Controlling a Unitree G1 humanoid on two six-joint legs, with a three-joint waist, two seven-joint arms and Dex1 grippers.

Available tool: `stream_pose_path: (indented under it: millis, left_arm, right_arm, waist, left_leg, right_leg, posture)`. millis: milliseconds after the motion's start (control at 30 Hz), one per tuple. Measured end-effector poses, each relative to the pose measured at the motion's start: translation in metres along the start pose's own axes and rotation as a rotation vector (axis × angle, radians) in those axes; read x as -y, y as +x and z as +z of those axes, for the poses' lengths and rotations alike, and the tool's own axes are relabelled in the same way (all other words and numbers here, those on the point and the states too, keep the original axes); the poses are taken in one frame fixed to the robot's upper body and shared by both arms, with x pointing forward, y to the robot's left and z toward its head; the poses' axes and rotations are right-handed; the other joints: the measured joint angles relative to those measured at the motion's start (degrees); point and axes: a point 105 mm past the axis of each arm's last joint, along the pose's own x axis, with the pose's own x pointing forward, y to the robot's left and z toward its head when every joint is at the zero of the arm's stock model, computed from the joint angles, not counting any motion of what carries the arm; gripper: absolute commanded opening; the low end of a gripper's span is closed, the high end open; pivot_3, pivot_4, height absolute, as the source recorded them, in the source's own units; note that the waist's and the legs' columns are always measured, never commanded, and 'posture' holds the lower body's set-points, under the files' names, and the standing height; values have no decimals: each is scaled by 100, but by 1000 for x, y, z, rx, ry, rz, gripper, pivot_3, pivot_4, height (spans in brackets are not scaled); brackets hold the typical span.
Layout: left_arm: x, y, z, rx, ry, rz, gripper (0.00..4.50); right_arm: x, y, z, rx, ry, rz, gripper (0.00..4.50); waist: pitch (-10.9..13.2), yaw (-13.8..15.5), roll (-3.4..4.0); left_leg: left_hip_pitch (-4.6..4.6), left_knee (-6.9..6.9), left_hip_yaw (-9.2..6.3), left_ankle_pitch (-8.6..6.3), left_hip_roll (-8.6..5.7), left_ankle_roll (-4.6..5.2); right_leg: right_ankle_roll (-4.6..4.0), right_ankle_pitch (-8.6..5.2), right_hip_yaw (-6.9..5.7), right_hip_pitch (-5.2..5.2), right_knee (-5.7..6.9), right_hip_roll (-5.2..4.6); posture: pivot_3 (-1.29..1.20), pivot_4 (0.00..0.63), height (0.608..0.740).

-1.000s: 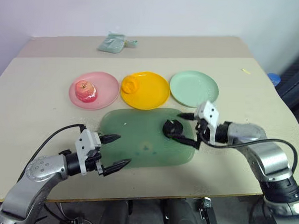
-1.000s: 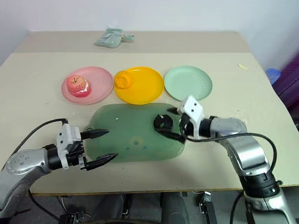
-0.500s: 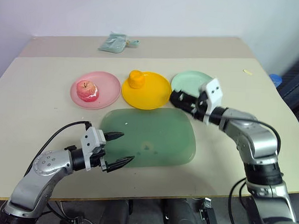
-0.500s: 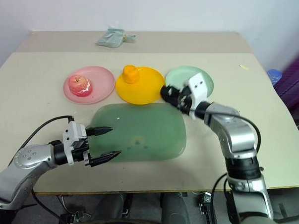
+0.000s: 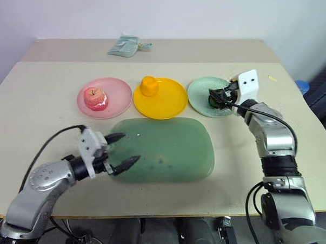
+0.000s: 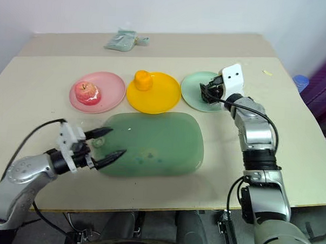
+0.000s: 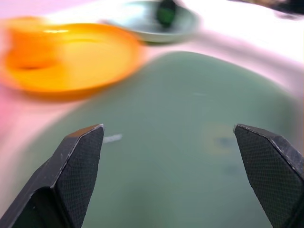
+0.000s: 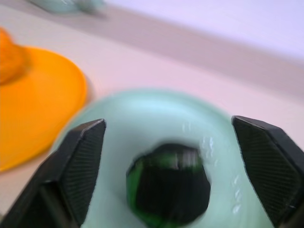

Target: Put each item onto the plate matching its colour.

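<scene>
On the mint green plate point(image 5: 206, 96), at the two o'clock corner of the table point(image 5: 39, 95), sits the dark green-black ball point(image 8: 168, 190), and the right gripper point(image 5: 218, 97) hovers right over it, fingers spread wide to either side, gripping nothing. Over at twelve o'clock the mandarin point(image 5: 148, 85) rests on the far-left part of the yellow plate point(image 5: 166, 100), and at ten o'clock the apple point(image 5: 93, 97) stands upright on the pink plate point(image 5: 115, 93). Down at seven o'clock the left gripper point(image 5: 121, 150) hangs above the near-left edge of the big translucent green board point(image 5: 167, 149), jaws wide apart and empty. A pale green cloth wad point(image 5: 123, 45) lies at the table's far edge.
</scene>
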Motion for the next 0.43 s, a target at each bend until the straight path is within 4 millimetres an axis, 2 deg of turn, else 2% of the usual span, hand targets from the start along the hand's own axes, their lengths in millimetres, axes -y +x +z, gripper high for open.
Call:
stream_pose_path:
  millis: [100,167,233,333,433]
  left_arm:
    - [-35,-27,-9,-23,-12,175,4500]
    - [-58,-52,-19,-60,-21,300,4500]
    - [-73,-78,-29,-102,-30,395,4500]
    - [-80,-102,-34,-138,-24,468,4500]
    - [-79,-110,-36,-150,-26,495,4500]
  right_arm:
    - [4,-32,-24,-50,47,75,4412]
    - [7,-59,-36,-89,103,130,4412]
    - [11,-85,-45,-128,150,172,4412]
    - [17,-108,-52,-156,207,184,4412]
    - [17,-111,-52,-153,232,198,4412]
  waist:
    - [1,2,0]
    - [1,-8,1]
    - [1,-21,-1]
    - [1,-41,-1]
    - [1,-36,-1]
  left_leg:
    - [1,2,1,-1,-1,1]
    - [3,1,1,-2,0,3]
    - [6,1,3,-3,3,5]
    - [18,2,8,-3,5,5]
    - [22,2,9,-3,5,5]
  right_leg:
    - [0,0,0,4,-2,-2]
    - [0,-1,0,4,-2,-1]
    - [-1,-1,0,7,-3,1]
    - [-2,-2,2,18,-1,1]
    - [-2,-2,3,21,-1,1]
  posture:
    - [0,150,740]
    - [0,150,740]
    - [0,150,740]
    - [0,150,740]
    - [0,150,740]
